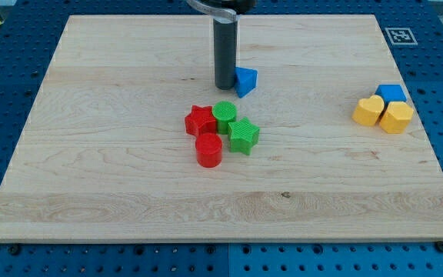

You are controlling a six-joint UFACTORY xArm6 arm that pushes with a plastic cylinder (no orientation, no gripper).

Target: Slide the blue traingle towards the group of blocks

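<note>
Four blocks, a red star (199, 119), green cylinder (224, 114), green star (243, 135) and red cylinder (208, 149), sat mid-bench (91, 169), so my tip (225, 85), with no jaws to open or close, touching the blue triangle (245, 80) on its left, needed to come round to its upper right and push down-left, with plenty of room from every edge.

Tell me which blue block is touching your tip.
The blue triangle, pressed against the right side of my tip above the red-green group. The blue cube sits far right with the yellow heart and hexagon.
</note>
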